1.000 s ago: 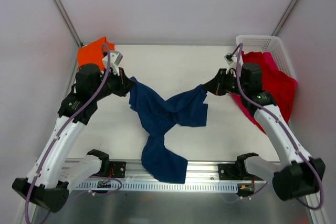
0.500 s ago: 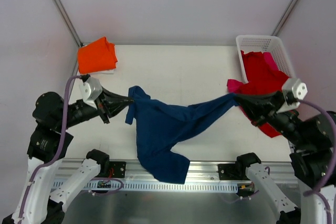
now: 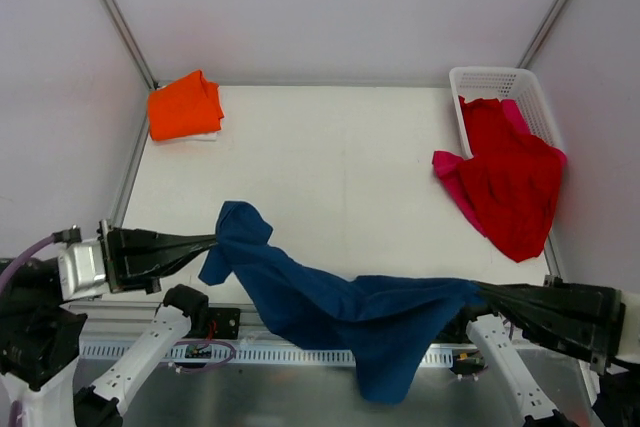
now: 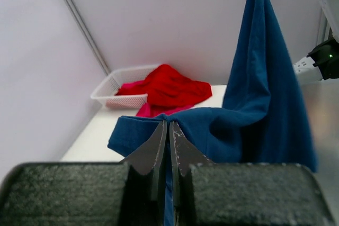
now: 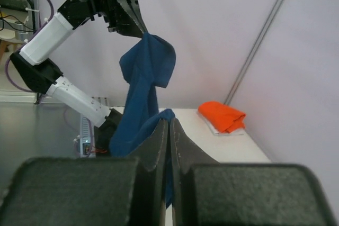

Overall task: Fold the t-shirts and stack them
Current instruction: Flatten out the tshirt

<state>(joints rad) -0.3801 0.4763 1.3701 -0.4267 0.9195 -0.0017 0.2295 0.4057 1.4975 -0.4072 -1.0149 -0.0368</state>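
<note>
The navy blue t-shirt [image 3: 340,302] hangs stretched in the air between my two grippers, above the table's near edge; its print is hidden. My left gripper [image 3: 212,240] is shut on one end of it [image 4: 212,130]. My right gripper [image 3: 478,292] is shut on the other end [image 5: 140,125]. A folded orange t-shirt [image 3: 185,107] lies at the far left corner and shows in the right wrist view [image 5: 222,116]. A red t-shirt [image 3: 515,172] and a pink one [image 3: 452,172] spill from the basket at the right.
A white lattice basket [image 3: 490,80] stands at the far right corner, also in the left wrist view [image 4: 108,91]. The metal rail [image 3: 240,352] with the arm bases runs along the near edge. Pale walls enclose the table.
Both arms have risen and pulled back toward the near edge, spreading apart. The navy shirt has lifted off the table and stretched out between them.
</note>
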